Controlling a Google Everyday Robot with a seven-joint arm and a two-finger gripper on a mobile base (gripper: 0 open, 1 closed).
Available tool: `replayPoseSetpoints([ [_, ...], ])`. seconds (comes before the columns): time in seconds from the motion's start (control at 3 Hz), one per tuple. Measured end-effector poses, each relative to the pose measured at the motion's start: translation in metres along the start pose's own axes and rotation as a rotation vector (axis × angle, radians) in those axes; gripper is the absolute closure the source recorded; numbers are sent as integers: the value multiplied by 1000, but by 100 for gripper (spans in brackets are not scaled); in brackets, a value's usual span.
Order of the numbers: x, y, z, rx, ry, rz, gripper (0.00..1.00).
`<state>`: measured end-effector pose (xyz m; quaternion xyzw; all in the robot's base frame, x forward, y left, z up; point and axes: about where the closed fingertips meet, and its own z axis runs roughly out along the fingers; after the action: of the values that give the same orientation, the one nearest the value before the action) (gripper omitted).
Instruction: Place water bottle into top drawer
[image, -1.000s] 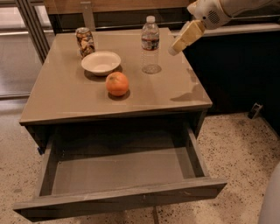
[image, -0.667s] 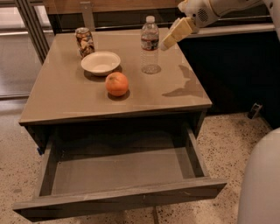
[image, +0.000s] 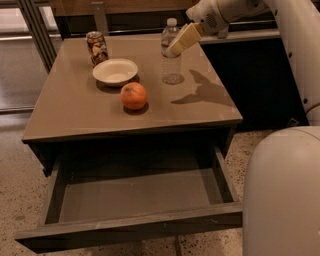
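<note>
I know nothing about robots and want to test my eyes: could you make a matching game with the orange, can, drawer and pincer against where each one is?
1 orange
2 can
3 drawer
4 pincer

a pulled open under the table
b at the bottle's upper half
c behind the bowl
d in front of the bowl

Pairs: 1-d, 2-c, 3-a, 4-b

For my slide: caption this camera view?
End effector at the water bottle on the table; top drawer open below.
</note>
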<state>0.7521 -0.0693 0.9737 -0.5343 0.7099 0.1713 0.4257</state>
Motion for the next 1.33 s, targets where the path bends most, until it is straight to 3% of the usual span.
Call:
replayPoseSetpoints([
  [1.0,24,-4,53,-49,59,42,0],
  [1.33,25,-14,66,-24,44,49,0],
])
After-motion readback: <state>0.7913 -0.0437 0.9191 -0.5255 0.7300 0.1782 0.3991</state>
